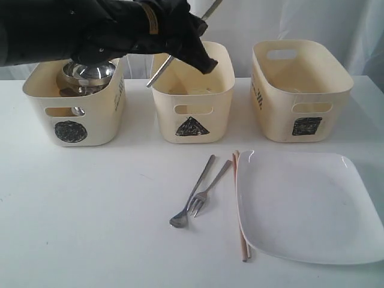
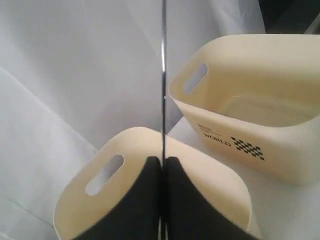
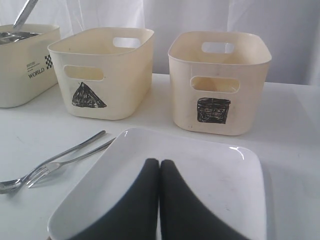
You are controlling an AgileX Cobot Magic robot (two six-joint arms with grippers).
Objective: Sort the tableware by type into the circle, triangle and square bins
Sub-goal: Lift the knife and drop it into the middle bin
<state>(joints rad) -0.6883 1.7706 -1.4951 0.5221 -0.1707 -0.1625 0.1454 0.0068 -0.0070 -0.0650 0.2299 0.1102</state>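
My left gripper [image 1: 201,57] is shut on a steel knife [image 1: 161,71] and holds it slanted above the triangle bin [image 1: 192,102]. In the left wrist view the knife [image 2: 163,75] stands out from between the pressed fingertips [image 2: 150,170], over that bin's rim [image 2: 80,200]. The circle bin [image 1: 75,114] holds steel cups or bowls [image 1: 89,72]. The square bin [image 1: 300,90] is at the right. A spoon [image 1: 192,192], fork [image 1: 210,189], wooden chopsticks [image 1: 239,204] and the white square plate [image 1: 306,207] lie on the table. My right gripper [image 3: 160,162] is shut and empty over the plate [image 3: 215,170].
The white table [image 1: 90,216] runs back to a white curtain behind the bins. In the right wrist view the triangle bin [image 3: 100,75] and square bin [image 3: 220,85] stand beyond the plate, with the fork [image 3: 55,167] beside it.
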